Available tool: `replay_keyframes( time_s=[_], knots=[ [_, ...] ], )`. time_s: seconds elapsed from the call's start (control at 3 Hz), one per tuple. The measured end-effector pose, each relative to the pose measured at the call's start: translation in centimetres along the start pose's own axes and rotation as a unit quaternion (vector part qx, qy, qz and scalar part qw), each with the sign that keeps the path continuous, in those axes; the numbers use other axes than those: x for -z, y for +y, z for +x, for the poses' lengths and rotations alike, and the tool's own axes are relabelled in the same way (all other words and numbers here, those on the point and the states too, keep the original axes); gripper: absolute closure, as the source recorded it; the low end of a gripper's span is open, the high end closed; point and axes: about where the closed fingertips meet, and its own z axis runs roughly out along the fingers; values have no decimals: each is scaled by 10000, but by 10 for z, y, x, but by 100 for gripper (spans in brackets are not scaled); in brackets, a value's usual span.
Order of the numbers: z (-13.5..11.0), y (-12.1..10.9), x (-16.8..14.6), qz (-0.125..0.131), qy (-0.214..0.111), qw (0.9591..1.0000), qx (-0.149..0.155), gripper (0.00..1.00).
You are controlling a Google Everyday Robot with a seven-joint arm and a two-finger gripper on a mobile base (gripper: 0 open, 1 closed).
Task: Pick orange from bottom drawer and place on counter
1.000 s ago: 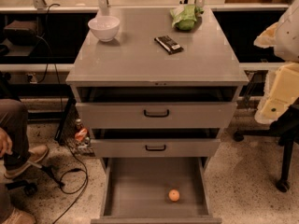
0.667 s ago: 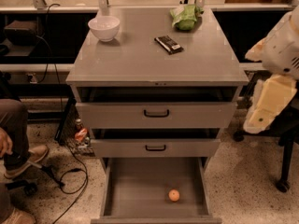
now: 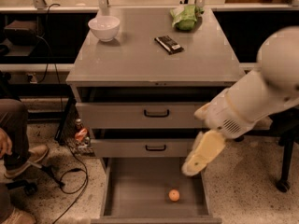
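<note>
Orange on grey bottom drawer; gripper over its rt side, state unclear; speckled floor.

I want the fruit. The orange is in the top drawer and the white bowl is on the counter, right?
No. The camera view shows the orange in the open bottom drawer, not the top one. The white bowl is on the counter. The gripper hangs over that drawer's right side.
</note>
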Motion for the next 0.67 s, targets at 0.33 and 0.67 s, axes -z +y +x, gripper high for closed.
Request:
replay_keyframes(
  time_s=[0.33,0.67],
  knots=[
    [-19,59,-109,-1208,-842,9876,-550,0],
    [-24,69,-109,-1299,-855,9859,-619,0]
  ],
)
